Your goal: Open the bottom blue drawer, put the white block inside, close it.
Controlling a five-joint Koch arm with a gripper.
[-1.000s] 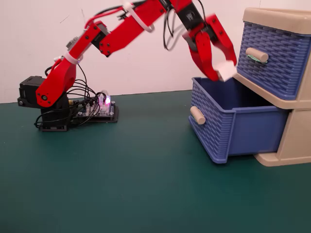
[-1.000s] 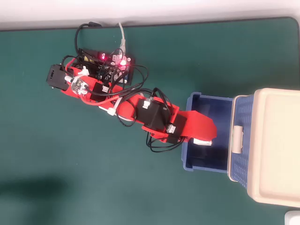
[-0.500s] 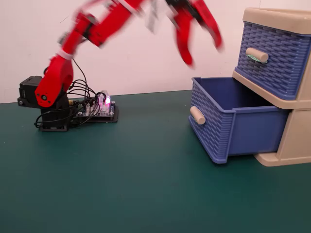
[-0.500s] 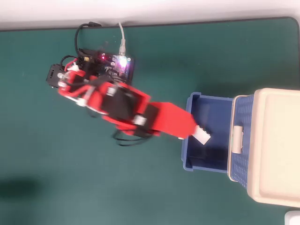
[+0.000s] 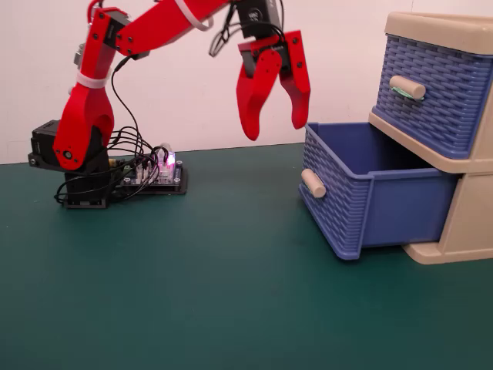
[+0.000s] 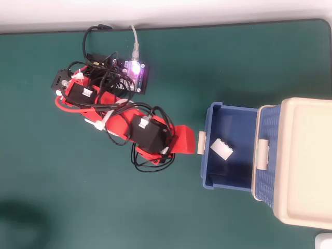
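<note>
The bottom blue drawer (image 5: 370, 196) stands pulled out of the beige cabinet (image 5: 470, 223); its beige handle (image 5: 313, 183) faces left in the fixed view. In the overhead view the white block (image 6: 221, 149) lies inside the open drawer (image 6: 207, 176), near its front wall. My red gripper (image 5: 275, 129) hangs open and empty in the air above and just left of the drawer's front edge. In the overhead view the gripper (image 6: 187, 141) sits next to the drawer handle (image 6: 203, 142).
The upper blue drawer (image 5: 431, 92) is shut, with a green mark at its handle. The arm's base (image 5: 73, 166) and a lit circuit board (image 5: 158, 173) with cables stand at the left. The green mat (image 5: 192, 293) lies in front.
</note>
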